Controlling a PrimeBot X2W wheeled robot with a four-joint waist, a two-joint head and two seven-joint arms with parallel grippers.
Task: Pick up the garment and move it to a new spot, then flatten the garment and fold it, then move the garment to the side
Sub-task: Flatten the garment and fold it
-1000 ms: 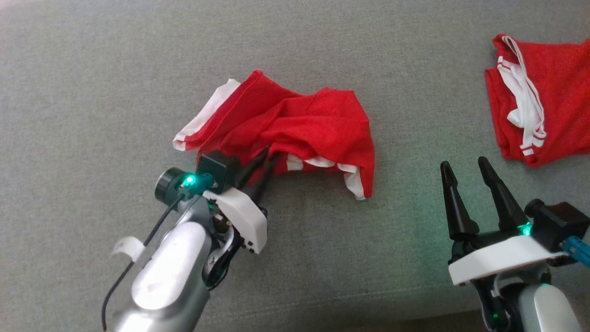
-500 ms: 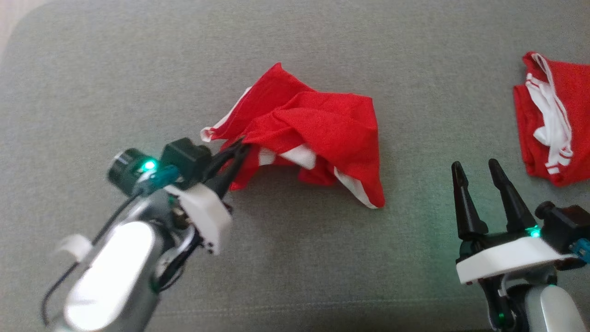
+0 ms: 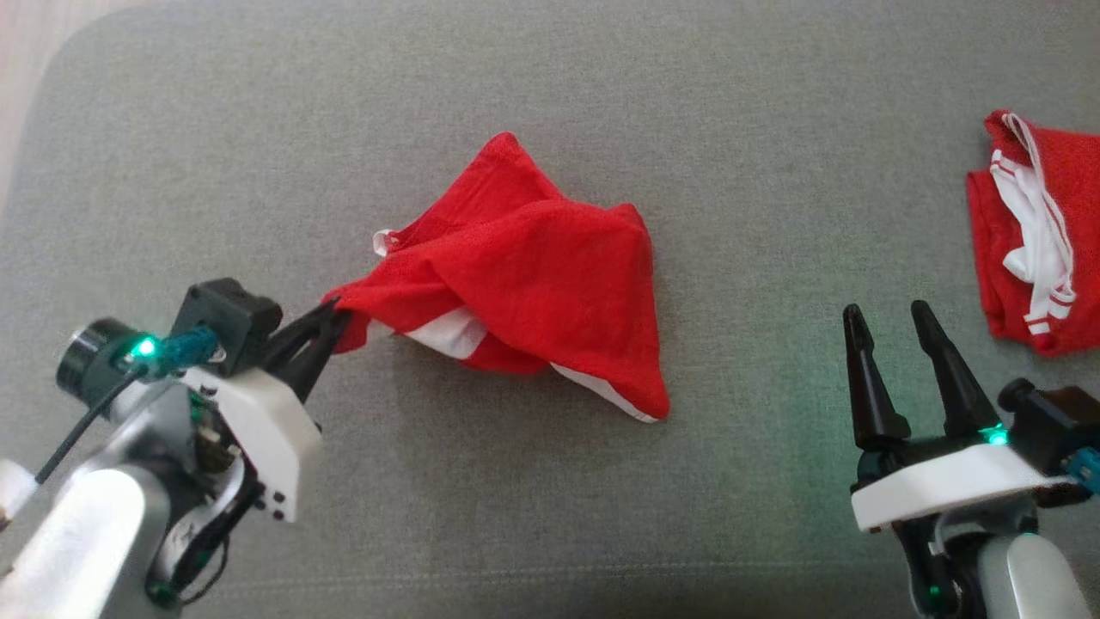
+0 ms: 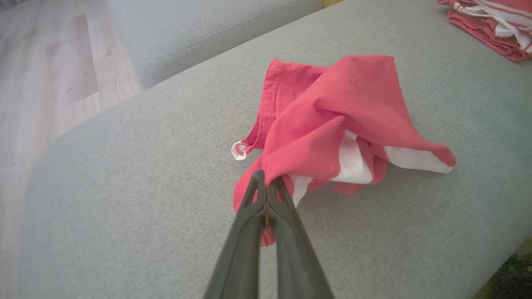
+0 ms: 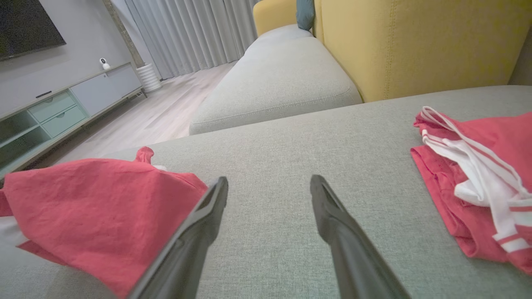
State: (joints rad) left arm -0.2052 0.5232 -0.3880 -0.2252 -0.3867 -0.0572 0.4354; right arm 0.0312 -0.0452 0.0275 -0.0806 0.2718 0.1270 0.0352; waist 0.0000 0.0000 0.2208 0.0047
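Garment (image 3: 533,284): red with white trim, crumpled at frame centre on grey sofa seat (image 3: 601,103) | left tool (image 3: 329,316): lower left, clamped together on garment's frame-left edge | right tool (image 3: 889,320): lower right, fingers apart, clear of garment

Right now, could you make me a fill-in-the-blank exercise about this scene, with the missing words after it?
1. The left tool is shut on an edge of the ____ garment.
2. The right tool is ____ and holds nothing.
3. A second garment lies to the robot's ____ of the first.
4. Both lie on a ____ cushion.
Missing words: red; open; right; grey.
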